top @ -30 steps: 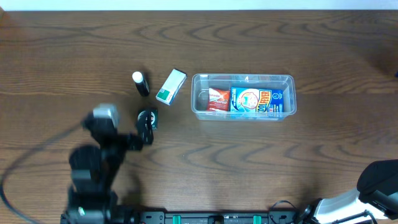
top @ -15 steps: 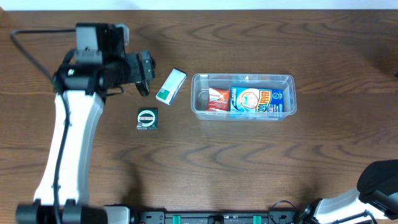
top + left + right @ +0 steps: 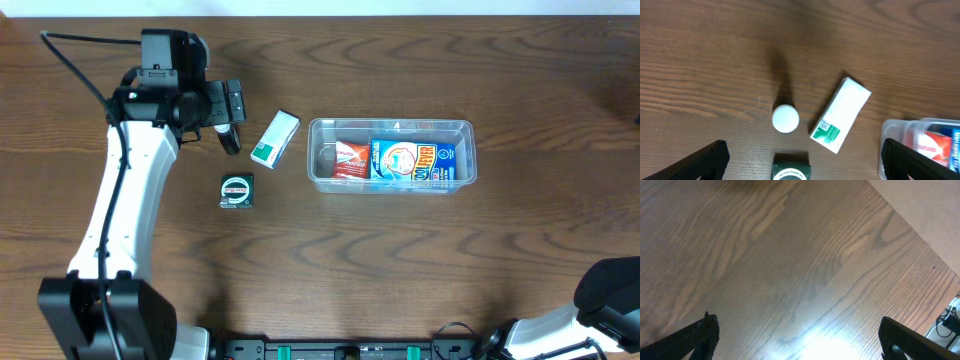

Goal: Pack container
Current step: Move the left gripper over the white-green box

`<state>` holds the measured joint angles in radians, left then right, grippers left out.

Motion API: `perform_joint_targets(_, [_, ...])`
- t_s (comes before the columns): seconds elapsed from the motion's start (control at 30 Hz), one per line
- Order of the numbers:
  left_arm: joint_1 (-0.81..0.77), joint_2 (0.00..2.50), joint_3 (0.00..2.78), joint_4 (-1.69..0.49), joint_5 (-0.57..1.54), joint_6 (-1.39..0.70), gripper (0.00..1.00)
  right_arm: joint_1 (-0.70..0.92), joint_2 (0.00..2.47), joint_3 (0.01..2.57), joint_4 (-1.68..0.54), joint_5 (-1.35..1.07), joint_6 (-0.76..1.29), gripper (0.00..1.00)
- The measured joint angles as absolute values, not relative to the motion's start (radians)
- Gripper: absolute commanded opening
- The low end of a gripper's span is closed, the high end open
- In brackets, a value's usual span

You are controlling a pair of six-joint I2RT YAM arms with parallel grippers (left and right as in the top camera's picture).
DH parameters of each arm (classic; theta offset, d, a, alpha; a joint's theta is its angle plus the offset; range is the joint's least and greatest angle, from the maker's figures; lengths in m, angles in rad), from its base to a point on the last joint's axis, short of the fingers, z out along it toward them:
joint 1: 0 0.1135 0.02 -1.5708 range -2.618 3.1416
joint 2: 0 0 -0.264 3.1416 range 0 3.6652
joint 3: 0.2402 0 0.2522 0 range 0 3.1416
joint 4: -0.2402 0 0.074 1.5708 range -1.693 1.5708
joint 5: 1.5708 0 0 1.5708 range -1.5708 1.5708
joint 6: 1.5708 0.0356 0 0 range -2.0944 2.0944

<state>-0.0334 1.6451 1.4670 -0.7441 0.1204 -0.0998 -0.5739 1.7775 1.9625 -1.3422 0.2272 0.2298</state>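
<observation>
- Dark wood table [image 3: 420, 260], grain running left to right.
- Container [image 3: 392, 124] sits right of centre; red box [image 3: 350, 158] and blue box [image 3: 412, 160] lie inside.
- Left gripper [image 3: 236, 104] spread wide above white-capped tube [image 3: 785, 119], with white-green box [image 3: 841, 121] just beside.
- Right gripper [image 3: 797, 340] spread wide above the tabletop.

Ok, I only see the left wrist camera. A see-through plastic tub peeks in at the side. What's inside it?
Observer: The clear plastic tub holds a large blue box with a smaller red box beside it.
Operator: And the dark green thing at the bottom edge?
Observer: A small dark green square box with a round white label on top.
Operator: Where's the other arm?
Observer: The right arm sits at the brown wooden table's near right corner, its right gripper open over bare wood.
</observation>
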Motion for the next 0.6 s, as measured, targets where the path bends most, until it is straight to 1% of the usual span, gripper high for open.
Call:
perform_joint_targets(0.07, [-0.033, 1.671, 1.467, -0.736, 0.112, -0.1, 0.98, -0.574, 1.778, 1.963, -1.342, 0.227, 0.23, 0.99])
perform_joint_targets(0.23, [-0.033, 1.746, 1.467, -0.725, 0.101, -0.101, 0.8, -0.574, 1.778, 1.963, -1.342, 0.227, 0.23, 0.99])
perform_joint_targets(0.43, [-0.033, 1.797, 1.467, -0.715, 0.097, -0.096, 0.67, -0.574, 1.777, 1.963, -1.342, 0.227, 0.23, 0.99])
perform_joint_targets(0.47, [-0.033, 1.797, 1.467, -0.71, 0.097, -0.097, 0.65, -0.574, 1.777, 1.963, -1.342, 0.227, 0.23, 0.99])
perform_joint_targets(0.6, [-0.033, 1.797, 1.467, -0.702, 0.097, -0.093, 0.65, -0.574, 1.778, 1.963, -1.342, 0.227, 0.23, 0.99])
